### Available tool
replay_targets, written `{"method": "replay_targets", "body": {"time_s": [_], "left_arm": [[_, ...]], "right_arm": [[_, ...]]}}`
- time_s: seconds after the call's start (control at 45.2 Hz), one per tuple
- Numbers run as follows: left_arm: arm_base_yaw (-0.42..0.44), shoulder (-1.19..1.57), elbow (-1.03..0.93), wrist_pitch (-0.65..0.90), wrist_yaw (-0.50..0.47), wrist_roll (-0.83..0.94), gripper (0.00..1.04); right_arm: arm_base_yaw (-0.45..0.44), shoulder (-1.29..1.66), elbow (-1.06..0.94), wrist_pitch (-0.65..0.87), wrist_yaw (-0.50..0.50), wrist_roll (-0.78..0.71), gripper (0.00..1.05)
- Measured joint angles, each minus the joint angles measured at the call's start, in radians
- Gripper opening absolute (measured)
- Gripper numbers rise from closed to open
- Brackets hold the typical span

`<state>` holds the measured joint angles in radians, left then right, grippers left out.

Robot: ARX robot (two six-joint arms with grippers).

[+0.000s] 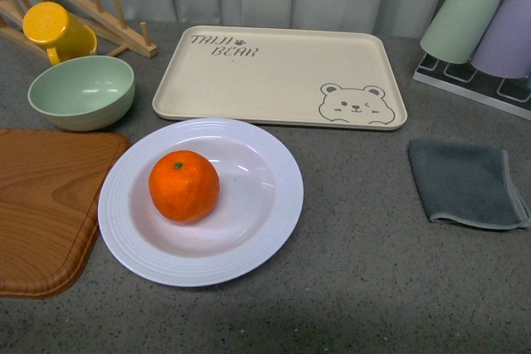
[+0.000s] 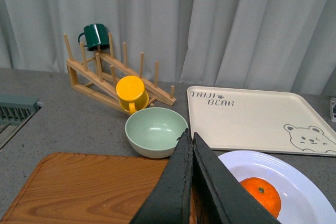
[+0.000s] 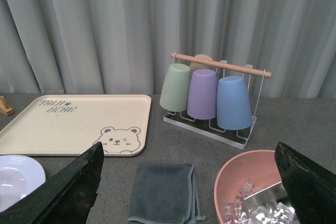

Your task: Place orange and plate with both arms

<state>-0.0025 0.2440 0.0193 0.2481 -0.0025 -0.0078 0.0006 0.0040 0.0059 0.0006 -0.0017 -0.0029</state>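
The orange rests inside the white plate on the grey table, left of centre in the front view. Neither arm shows in that view. In the left wrist view my left gripper is shut with nothing between its dark fingers, held above the near side of the table; the orange and the plate lie just beyond it. My right gripper stands wide open and empty, with one edge of the plate visible near its finger.
A beige bear-print tray lies behind the plate. A pale green bowl, a yellow cup and a wooden rack sit at the back left, a wooden board at the left. A grey cloth, cup rack and pink bowl of ice stand at the right.
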Motion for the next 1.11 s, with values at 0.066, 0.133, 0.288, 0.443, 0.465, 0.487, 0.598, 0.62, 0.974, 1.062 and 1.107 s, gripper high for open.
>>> {"method": "replay_targets", "body": {"time_s": [0.066,0.133,0.288,0.443,0.465,0.487,0.598,0.62,0.974,1.062,1.107], "left_arm": [[0.000,-0.017,0.000,-0.017,0.000,0.000,0.04],[0.000,-0.037,0.000,-0.037,0.000,0.000,0.04],[0.000,-0.075,0.000,-0.076,0.000,0.000,0.04],[0.000,-0.235,0.000,-0.243,0.002,0.001,0.04],[0.000,-0.237,0.000,-0.244,0.002,0.001,0.04],[0.000,-0.238,0.000,-0.245,0.002,0.000,0.04],[0.000,-0.238,0.000,-0.246,0.002,0.001,0.04],[0.000,-0.239,0.000,-0.247,0.002,0.000,0.04],[0.000,-0.240,0.000,-0.248,0.002,0.000,0.70],[0.000,-0.240,0.000,-0.248,0.002,0.000,0.87],[0.000,-0.240,0.000,-0.248,0.001,0.000,0.97]], "right_arm": [[0.000,0.000,0.000,0.000,0.000,0.000,0.95],[0.000,0.000,0.000,0.000,0.000,0.000,0.95],[0.000,0.000,0.000,0.000,0.000,0.000,0.95],[0.000,0.000,0.000,0.000,0.000,0.000,0.95],[0.000,0.000,0.000,0.000,0.000,0.000,0.95],[0.000,0.000,0.000,0.000,0.000,0.000,0.95],[0.000,0.000,0.000,0.000,0.000,0.000,0.95],[0.000,0.000,0.000,0.000,0.000,0.000,0.95],[0.106,0.709,0.098,0.431,0.058,-0.060,0.95],[0.092,0.973,0.183,0.513,-0.058,0.014,0.95],[0.087,1.141,0.239,0.535,-0.135,0.076,0.95]]}}
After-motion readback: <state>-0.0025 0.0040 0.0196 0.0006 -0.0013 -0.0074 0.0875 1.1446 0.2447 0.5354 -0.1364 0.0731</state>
